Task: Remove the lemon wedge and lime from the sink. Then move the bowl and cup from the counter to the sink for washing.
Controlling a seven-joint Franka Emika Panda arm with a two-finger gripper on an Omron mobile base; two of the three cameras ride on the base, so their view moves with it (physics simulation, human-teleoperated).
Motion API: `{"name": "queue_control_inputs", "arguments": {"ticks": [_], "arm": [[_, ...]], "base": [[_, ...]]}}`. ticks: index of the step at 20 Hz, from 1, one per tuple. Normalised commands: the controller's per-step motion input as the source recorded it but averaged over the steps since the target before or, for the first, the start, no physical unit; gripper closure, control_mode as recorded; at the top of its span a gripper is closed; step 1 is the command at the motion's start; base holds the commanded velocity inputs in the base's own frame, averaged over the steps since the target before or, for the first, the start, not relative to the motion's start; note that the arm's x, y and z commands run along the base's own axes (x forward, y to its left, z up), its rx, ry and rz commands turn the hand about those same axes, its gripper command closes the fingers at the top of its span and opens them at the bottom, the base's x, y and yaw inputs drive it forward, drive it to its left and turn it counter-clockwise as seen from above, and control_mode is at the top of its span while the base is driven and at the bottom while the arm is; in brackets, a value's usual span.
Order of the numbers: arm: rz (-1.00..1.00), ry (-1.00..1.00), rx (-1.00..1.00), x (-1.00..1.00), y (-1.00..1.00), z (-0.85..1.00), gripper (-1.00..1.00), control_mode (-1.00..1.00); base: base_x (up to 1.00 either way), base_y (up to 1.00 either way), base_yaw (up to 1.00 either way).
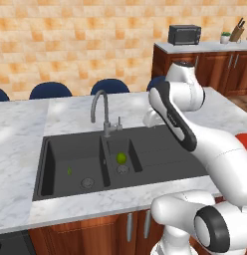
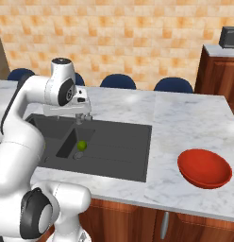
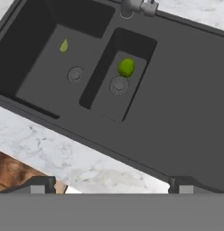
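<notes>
The dark grey sink (image 1: 160, 162) (image 2: 123, 142) (image 3: 186, 103) is set into the marble counter (image 1: 26, 149) (image 2: 185, 118) (image 3: 50, 144). A thin green lemon wedge (image 1: 69, 171) (image 3: 63, 45) lies in the large left basin. The round lime (image 1: 121, 158) (image 2: 81, 145) (image 3: 126, 67) rests in the small middle basin, just beside its drain. My gripper (image 3: 113, 186) hangs high above the sink's front rim, open and empty. The red bowl (image 2: 204, 168) (image 1: 243, 140) sits on the counter to the right of the sink. The cup is out of view.
A curved grey faucet (image 1: 100, 112) (image 3: 136, 5) rises behind the basins. The flat drainboard (image 2: 128, 151) takes up the sink's right side. Blue chair backs (image 1: 51, 89) (image 2: 118, 81) line the far edge. A microwave (image 1: 185, 34) stands on the back counter.
</notes>
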Motion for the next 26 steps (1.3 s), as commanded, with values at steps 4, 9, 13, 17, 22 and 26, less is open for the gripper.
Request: {"name": "queue_control_inputs", "arguments": {"ticks": [4, 9, 13, 17, 22, 26], "arm": [[0.01, 0.0, -0.09, 0.01, 0.07, -0.12, -1.0, -1.0], [0.0, -0.07, -0.1, 0.07, 0.1, -0.16, -1.0, -1.0], [0.05, -0.14, -0.01, 0.06, 0.08, -0.14, -1.0, -1.0], [0.07, -0.11, 0.0, 0.04, 0.08, -0.15, -1.0, -1.0], [0.13, 0.0, 0.0, 0.12, 0.01, -0.1, -1.0, -1.0], [0.12, 0.0, -0.05, 0.2, 0.11, -0.16, -1.0, -1.0]], "base": [[0.0, 0.0, 0.0], [0.0, 0.0, 0.0], [0.0, 0.0, 0.0], [0.0, 0.0, 0.0], [0.0, 0.0, 0.0], [0.0, 0.0, 0.0]]}}
